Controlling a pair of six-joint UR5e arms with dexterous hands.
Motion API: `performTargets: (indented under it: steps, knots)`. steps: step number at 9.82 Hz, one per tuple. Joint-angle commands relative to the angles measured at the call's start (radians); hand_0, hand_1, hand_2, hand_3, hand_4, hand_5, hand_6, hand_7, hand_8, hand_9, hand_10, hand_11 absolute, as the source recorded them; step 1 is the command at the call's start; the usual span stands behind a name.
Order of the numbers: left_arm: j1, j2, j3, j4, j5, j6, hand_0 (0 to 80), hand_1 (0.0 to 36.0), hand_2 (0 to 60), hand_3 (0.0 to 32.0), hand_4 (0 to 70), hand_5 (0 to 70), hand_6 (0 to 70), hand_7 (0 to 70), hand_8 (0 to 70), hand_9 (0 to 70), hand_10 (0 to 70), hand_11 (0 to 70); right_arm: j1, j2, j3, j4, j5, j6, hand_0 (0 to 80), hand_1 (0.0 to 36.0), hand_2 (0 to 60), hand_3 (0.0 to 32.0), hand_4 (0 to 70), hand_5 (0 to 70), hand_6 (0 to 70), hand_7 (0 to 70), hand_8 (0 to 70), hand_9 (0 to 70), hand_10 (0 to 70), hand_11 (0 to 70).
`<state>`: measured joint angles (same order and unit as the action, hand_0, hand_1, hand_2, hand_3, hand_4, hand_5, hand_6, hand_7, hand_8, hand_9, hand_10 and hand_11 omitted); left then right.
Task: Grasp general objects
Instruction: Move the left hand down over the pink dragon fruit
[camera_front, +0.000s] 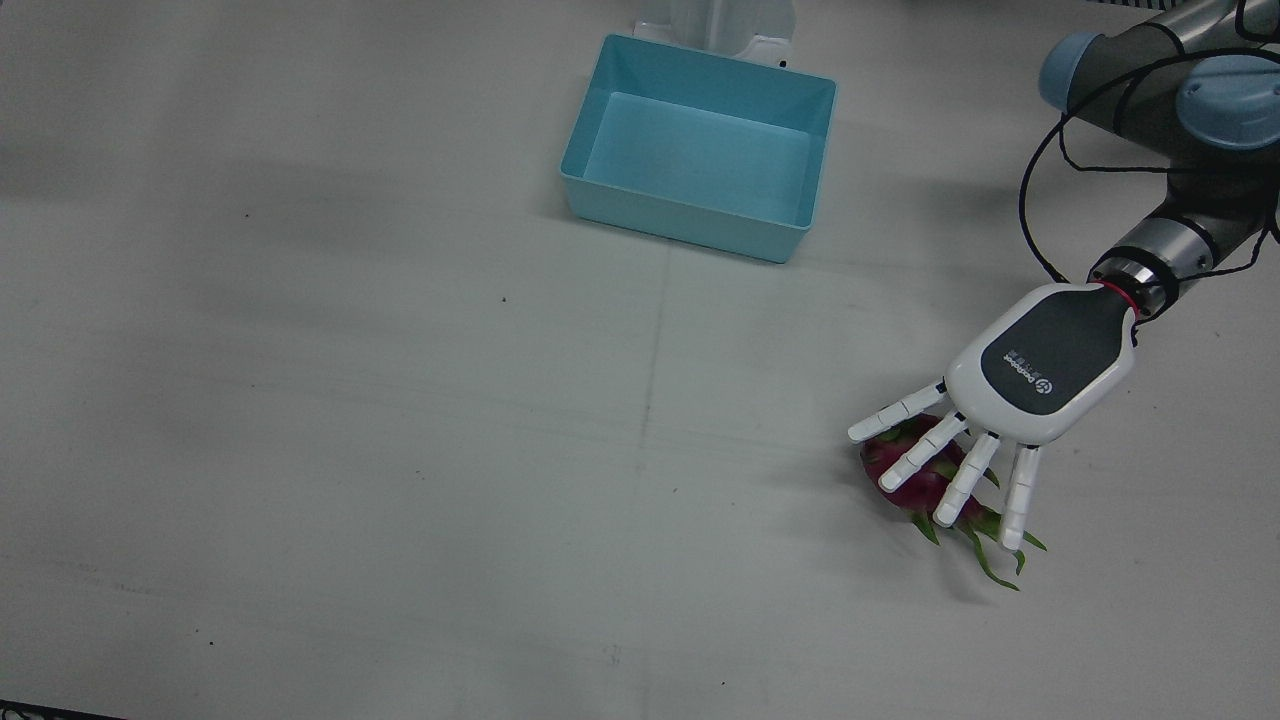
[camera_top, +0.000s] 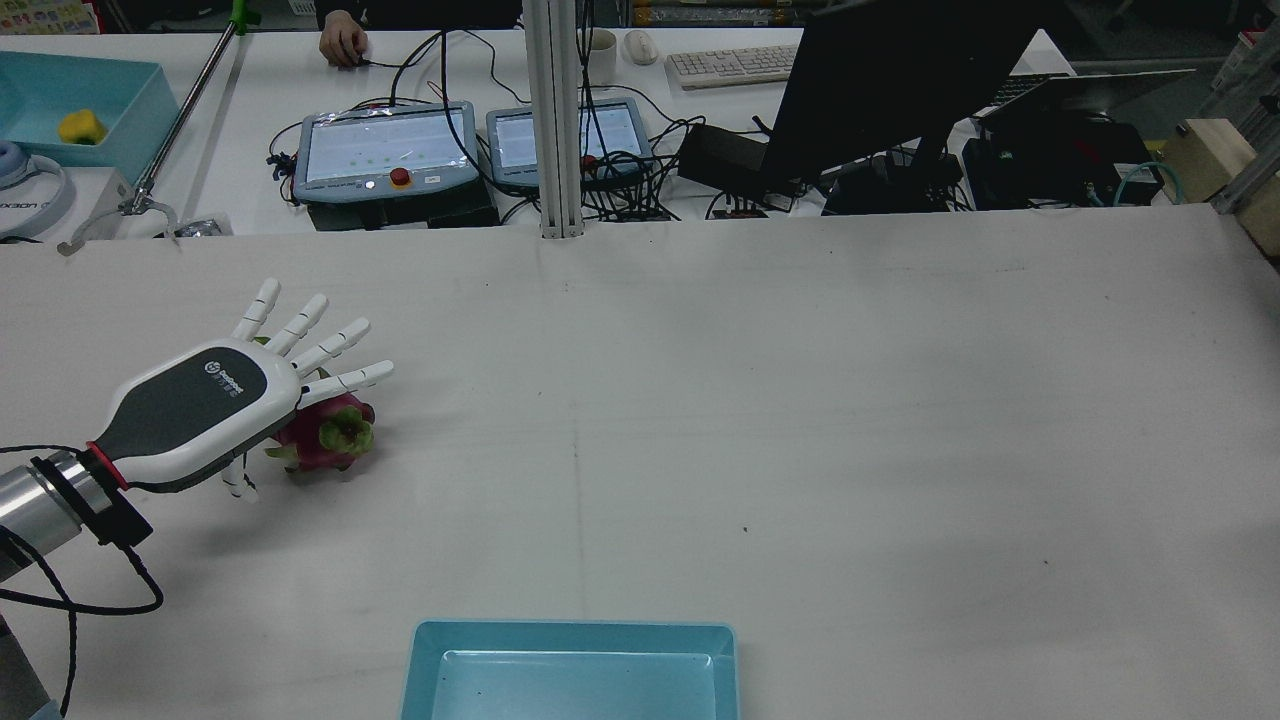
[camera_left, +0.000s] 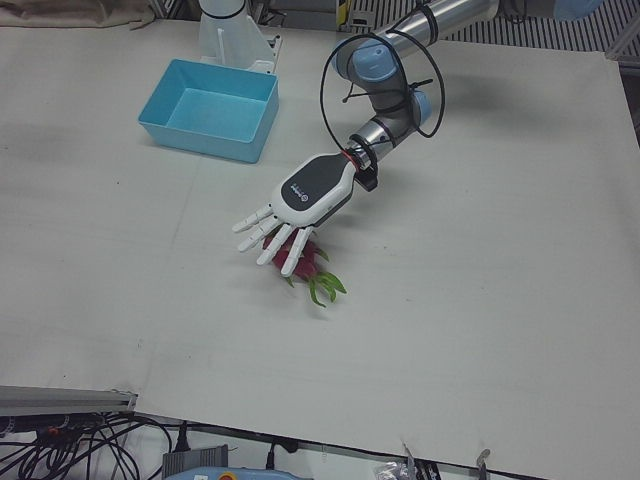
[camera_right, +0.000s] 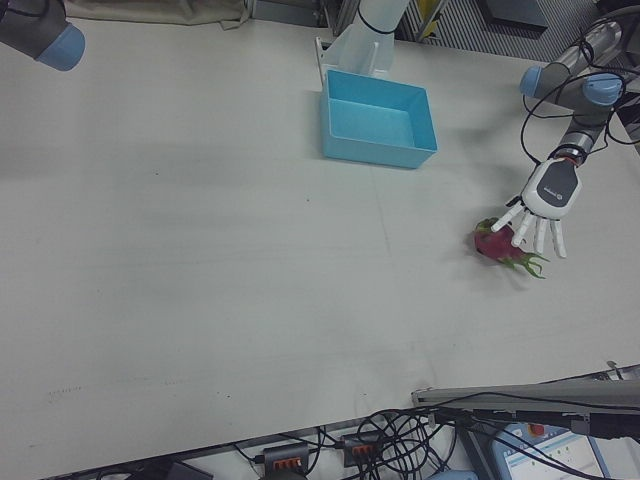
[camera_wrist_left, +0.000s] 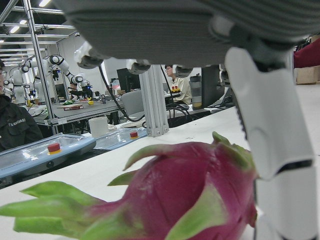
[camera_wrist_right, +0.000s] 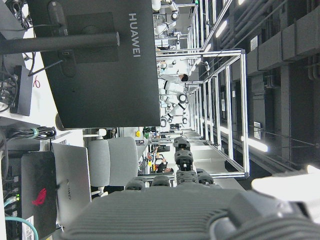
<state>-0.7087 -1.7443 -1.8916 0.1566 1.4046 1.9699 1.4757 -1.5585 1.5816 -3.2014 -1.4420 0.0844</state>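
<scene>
The left robot hand (camera_front: 1040, 365) was seen palm-down over a dragon fruit (camera_front: 925, 478), its fingers (camera_front: 960, 482) spread apart and stretched straight out across the top of the fruit, not curled round it. In the left hand view one white finger (camera_wrist_left: 272, 130) was seen standing just beside the pink skin of the fruit, though contact could not be confirmed. The dragon fruit (camera_top: 325, 435) lay on the white surface (camera_front: 400, 450), on the side of the robot's left arm and near the operators' edge, with its green leaf tips (camera_front: 990, 560) pointed away from the robot. In the rear view the fruit was partly covered by the palm, and the thumb (camera_top: 238, 482) was seen hanging below the palm beside the fruit.

Farther off, a light-blue bin (camera_front: 700, 145) stood near the middle of the surface toward the pedestals, well apart from the fruit, with nothing visible inside it.

The right robot hand (camera_wrist_right: 180, 210) appeared only in its own view, as a dark palm edge at the bottom of that view facing a large black monitor (camera_wrist_right: 95, 60); whether its fingers were apart or together could not be told. Only a blue-capped joint of the right arm (camera_right: 45, 35) was caught in the right-front view, at the top corner.

Beyond the surface, in the rear view, two teach pendants (camera_top: 385, 150) and a keyboard (camera_top: 735, 65) lay on a desk.
</scene>
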Motion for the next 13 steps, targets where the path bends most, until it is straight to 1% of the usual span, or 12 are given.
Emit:
performTargets:
  steps: [1, 2, 3, 4, 6, 7, 10, 11, 12, 13]
  knots:
    - [0.084, -0.009, 0.017, -0.012, -0.056, 0.027, 79.7, 36.0, 17.3, 32.0, 0.0, 0.0, 0.0, 0.0, 0.0, 0.0, 0.0, 0.0, 0.000, 0.000, 0.000, 0.000, 0.000, 0.000, 0.0, 0.0, 0.0, 0.0, 0.0, 0.0, 0.0, 0.0, 0.0, 0.0, 0.0, 0.0]
    - [0.084, -0.029, 0.026, -0.011, -0.055, 0.027, 77.3, 36.0, 19.0, 32.0, 0.0, 0.0, 0.0, 0.0, 0.0, 0.0, 0.0, 0.0, 0.000, 0.000, 0.000, 0.000, 0.000, 0.000, 0.0, 0.0, 0.0, 0.0, 0.0, 0.0, 0.0, 0.0, 0.0, 0.0, 0.0, 0.0]
    - [0.084, -0.050, 0.032, 0.006, -0.055, 0.027, 72.0, 36.0, 19.4, 32.0, 0.0, 0.0, 0.0, 0.0, 0.0, 0.0, 0.0, 0.0, 0.000, 0.000, 0.000, 0.000, 0.000, 0.000, 0.0, 0.0, 0.0, 0.0, 0.0, 0.0, 0.0, 0.0, 0.0, 0.0, 0.0, 0.0]
    - [0.084, -0.061, 0.045, 0.009, -0.055, 0.027, 69.4, 36.0, 20.4, 32.0, 0.0, 0.0, 0.0, 0.0, 0.0, 0.0, 0.0, 0.0, 0.000, 0.000, 0.000, 0.000, 0.000, 0.000, 0.0, 0.0, 0.0, 0.0, 0.0, 0.0, 0.0, 0.0, 0.0, 0.0, 0.0, 0.0]
    - [0.084, -0.105, 0.097, 0.030, -0.053, 0.026, 67.1, 36.0, 20.5, 32.0, 0.0, 0.0, 0.0, 0.0, 0.0, 0.0, 0.0, 0.0, 0.000, 0.000, 0.001, 0.000, 0.000, 0.000, 0.0, 0.0, 0.0, 0.0, 0.0, 0.0, 0.0, 0.0, 0.0, 0.0, 0.0, 0.0]
    - [0.083, -0.113, 0.100, 0.049, -0.052, 0.023, 63.4, 36.0, 20.5, 32.0, 0.0, 0.0, 0.0, 0.0, 0.0, 0.0, 0.0, 0.0, 0.000, 0.000, 0.000, 0.000, 0.000, 0.000, 0.0, 0.0, 0.0, 0.0, 0.0, 0.0, 0.0, 0.0, 0.0, 0.0, 0.0, 0.0]
    - [0.071, -0.129, 0.092, 0.102, -0.052, 0.024, 60.6, 35.0, 19.0, 32.0, 0.0, 0.0, 0.0, 0.0, 0.0, 0.0, 0.0, 0.0, 0.000, 0.000, 0.000, 0.000, 0.000, 0.000, 0.0, 0.0, 0.0, 0.0, 0.0, 0.0, 0.0, 0.0, 0.0, 0.0, 0.0, 0.0]
    - [0.058, -0.129, 0.089, 0.116, -0.052, 0.023, 60.8, 35.2, 19.3, 32.0, 0.0, 0.0, 0.0, 0.0, 0.0, 0.0, 0.0, 0.0, 0.000, 0.000, 0.000, 0.000, 0.000, 0.000, 0.0, 0.0, 0.0, 0.0, 0.0, 0.0, 0.0, 0.0, 0.0, 0.0, 0.0, 0.0]
    - [0.036, -0.133, 0.085, 0.129, -0.050, 0.021, 61.2, 35.9, 22.9, 32.0, 0.0, 0.0, 0.0, 0.0, 0.0, 0.0, 0.0, 0.0, 0.000, 0.000, 0.000, 0.000, 0.000, -0.002, 0.0, 0.0, 0.0, 0.0, 0.0, 0.0, 0.0, 0.0, 0.0, 0.0, 0.0, 0.0]
    - [0.019, -0.138, 0.083, 0.130, -0.049, 0.024, 61.7, 36.0, 27.8, 32.0, 0.0, 0.0, 0.0, 0.0, 0.0, 0.0, 0.0, 0.0, 0.000, 0.000, 0.001, 0.000, 0.000, 0.000, 0.0, 0.0, 0.0, 0.0, 0.0, 0.0, 0.0, 0.0, 0.0, 0.0, 0.0, 0.0]
